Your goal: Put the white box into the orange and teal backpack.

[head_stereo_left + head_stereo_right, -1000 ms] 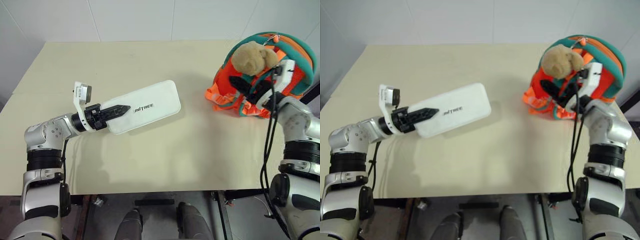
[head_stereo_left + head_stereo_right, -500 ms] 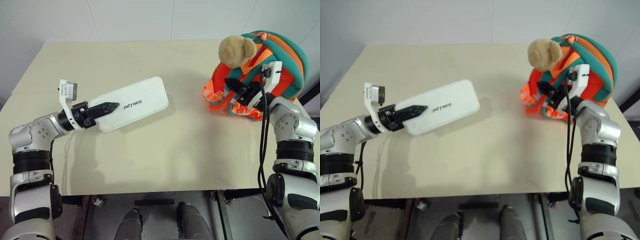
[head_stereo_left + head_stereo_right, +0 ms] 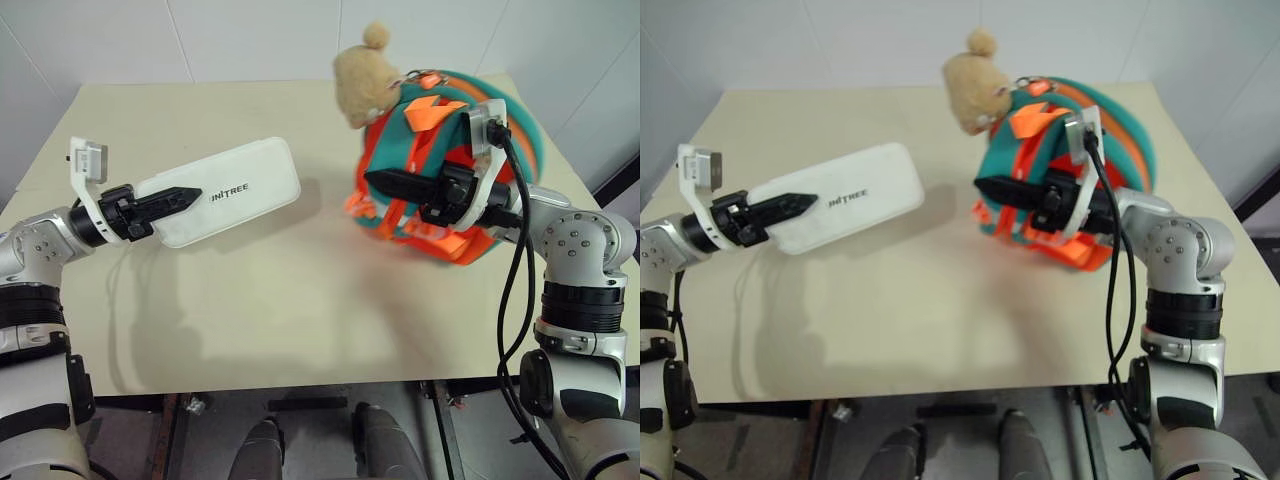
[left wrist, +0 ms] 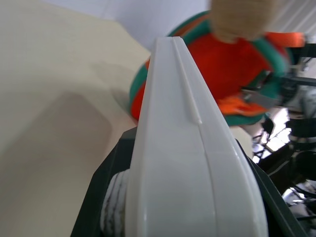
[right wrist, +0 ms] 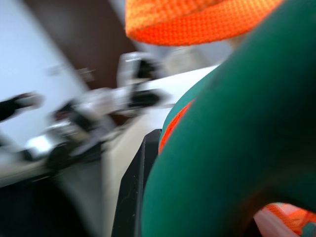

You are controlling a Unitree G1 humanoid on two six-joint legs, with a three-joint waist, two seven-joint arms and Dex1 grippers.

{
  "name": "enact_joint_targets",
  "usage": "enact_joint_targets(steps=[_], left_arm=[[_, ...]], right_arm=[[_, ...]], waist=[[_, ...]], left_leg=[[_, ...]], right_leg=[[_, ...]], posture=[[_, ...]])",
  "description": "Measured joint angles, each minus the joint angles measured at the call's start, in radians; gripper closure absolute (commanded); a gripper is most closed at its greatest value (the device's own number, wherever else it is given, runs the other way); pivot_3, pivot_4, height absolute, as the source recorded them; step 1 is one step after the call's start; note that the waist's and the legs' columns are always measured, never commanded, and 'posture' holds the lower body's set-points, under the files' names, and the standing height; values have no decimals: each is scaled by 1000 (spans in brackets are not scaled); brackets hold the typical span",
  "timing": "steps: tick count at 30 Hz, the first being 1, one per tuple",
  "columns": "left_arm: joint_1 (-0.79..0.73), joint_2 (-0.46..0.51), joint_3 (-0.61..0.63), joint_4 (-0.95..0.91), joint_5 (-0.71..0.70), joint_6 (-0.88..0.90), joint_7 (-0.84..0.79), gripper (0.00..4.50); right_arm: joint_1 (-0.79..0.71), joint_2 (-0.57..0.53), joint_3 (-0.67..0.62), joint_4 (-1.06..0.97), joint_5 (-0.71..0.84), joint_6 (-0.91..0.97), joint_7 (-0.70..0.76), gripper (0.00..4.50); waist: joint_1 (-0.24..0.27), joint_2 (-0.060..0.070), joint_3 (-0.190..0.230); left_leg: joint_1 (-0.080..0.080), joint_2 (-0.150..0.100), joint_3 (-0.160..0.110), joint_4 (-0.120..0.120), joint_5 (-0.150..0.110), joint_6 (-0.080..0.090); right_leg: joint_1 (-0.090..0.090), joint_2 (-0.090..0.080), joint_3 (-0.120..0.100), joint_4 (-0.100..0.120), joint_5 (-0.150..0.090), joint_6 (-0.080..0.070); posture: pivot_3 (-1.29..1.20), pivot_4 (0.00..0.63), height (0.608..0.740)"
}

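I've clamped the right gripper [image 3: 385, 183] onto the backpack [image 3: 445, 170] and dragged it in toward table centre. Left gripper [image 3: 180, 195] stays clamped on the white box [image 3: 235, 190], raised, well apart. Next I need the opening facing it.

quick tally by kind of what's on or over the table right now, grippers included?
White box: 1
Orange and teal backpack: 1
Tan plush bear on the backpack: 1
Grippers: 2, left gripper holding the box, right gripper closed on the backpack
Total: 5
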Motion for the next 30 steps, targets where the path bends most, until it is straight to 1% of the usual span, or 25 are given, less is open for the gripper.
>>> enact_joint_targets(steps=[3,8,12,15,19,22,26,30], left_arm=[[-3,16,-2,46,24,-23,-21,2982],[-11,52,1,95,43,-50,-55,2982],[-10,79,4,113,51,-59,-68,2982],[-4,85,12,113,51,-59,-80,2982],[5,89,17,110,51,-57,-92,2982],[20,89,22,73,43,-39,-109,2982],[54,89,30,-61,-9,42,-136,2982],[63,89,86,-238,-117,145,-134,2982]], right_arm=[[-8,6,-6,-18,83,56,-22,4408],[-33,5,-35,-21,282,158,-78,4408],[5,-97,-27,-27,371,255,-41,4408],[62,-178,7,-9,350,283,22,4408],[78,-236,64,6,266,253,99,4408],[86,-261,96,10,209,220,153,4408],[100,-289,136,10,138,168,221,4408],[98,-287,148,8,122,148,238,4408]], waist=[[7,0,0],[12,0,0],[16,-1,0],[17,-1,0],[10,-1,0],[11,-1,0],[13,-1,0],[13,-1,0]], left_leg=[[-1,0,0,0,0,0],[-5,0,0,0,0,0],[-15,0,0,3,0,0],[-15,0,0,6,0,0],[-14,0,0,8,0,0],[-13,0,0,8,1,0],[-13,0,-1,9,1,0],[-13,0,-1,9,1,0]], right_leg=[[-1,0,0,0,0,0],[-4,0,0,0,0,0],[-14,0,-1,3,0,0],[-14,0,0,5,0,0],[-14,0,0,8,-1,0],[-14,0,0,9,-1,-1],[-14,0,0,10,-1,-1],[-14,0,0,12,-1,-1]], posture=[[0,150,740],[0,150,740],[0,150,740],[0,150,740],[0,150,740],[0,150,740],[0,150,740],[0,150,740]])
